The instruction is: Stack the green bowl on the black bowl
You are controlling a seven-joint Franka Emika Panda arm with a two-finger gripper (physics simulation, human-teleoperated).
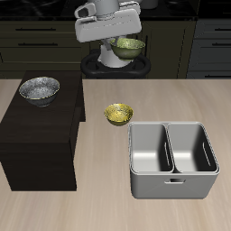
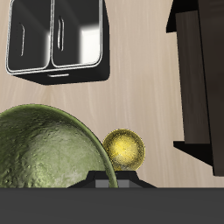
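With the gripper (image 1: 120, 54) clamped on the green bowl (image 1: 128, 47) and held high above the table, transport is in hand; next, carry across to the black bowl (image 1: 40, 88) on the dark cabinet (image 1: 41, 135).

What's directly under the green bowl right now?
The green bowl hangs in the gripper over bare table, with the yellow-gold bowl beside it below. The bowl's body covers whatever lies straight beneath.

Even bright light, soft shadows, sharp
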